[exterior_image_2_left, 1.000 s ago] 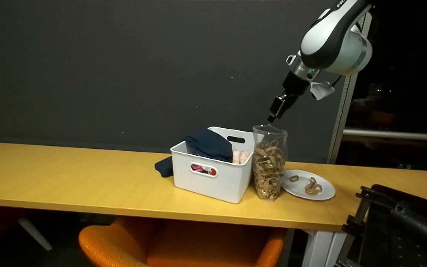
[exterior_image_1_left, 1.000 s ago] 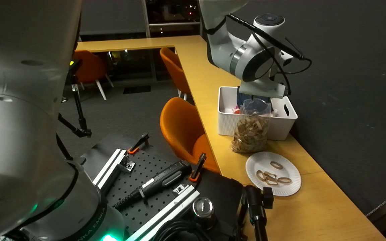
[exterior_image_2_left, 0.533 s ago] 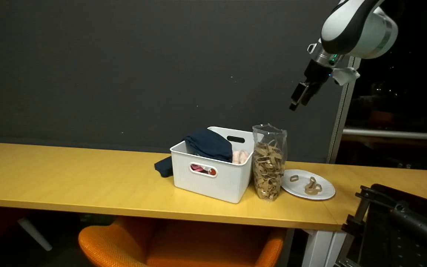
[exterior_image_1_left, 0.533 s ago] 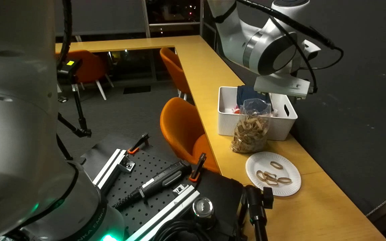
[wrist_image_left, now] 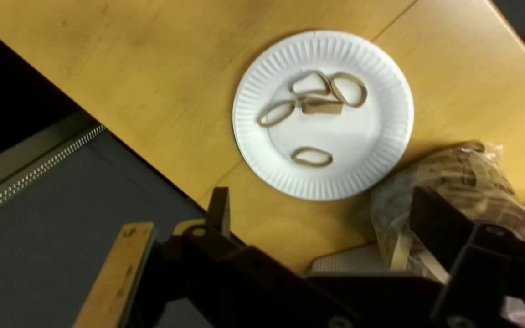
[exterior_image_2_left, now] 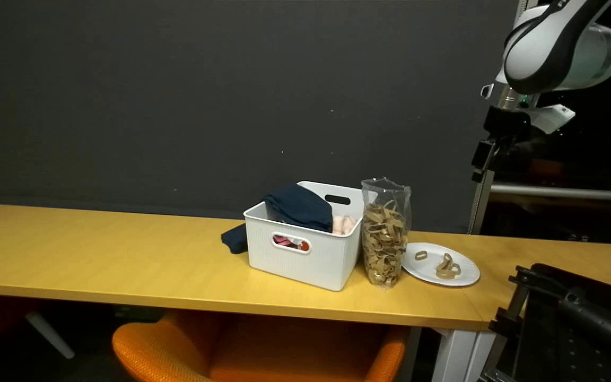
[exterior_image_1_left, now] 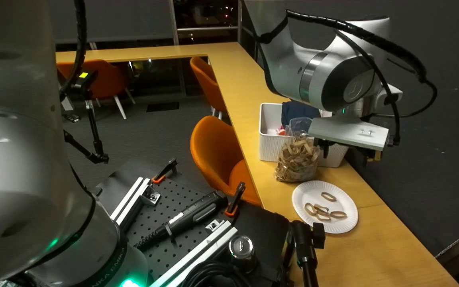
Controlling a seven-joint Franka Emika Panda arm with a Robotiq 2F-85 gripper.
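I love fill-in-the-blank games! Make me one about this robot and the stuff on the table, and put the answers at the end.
1. The gripper holds nothing and is not shut: it is ____.
2. Exactly ____ tan loops lie on the plate.
3. In both exterior views, the clear bag stands between the white bin and the ____.
4. The chair nearest the bin has the colour ____.

Missing words: open, five, plate, orange.
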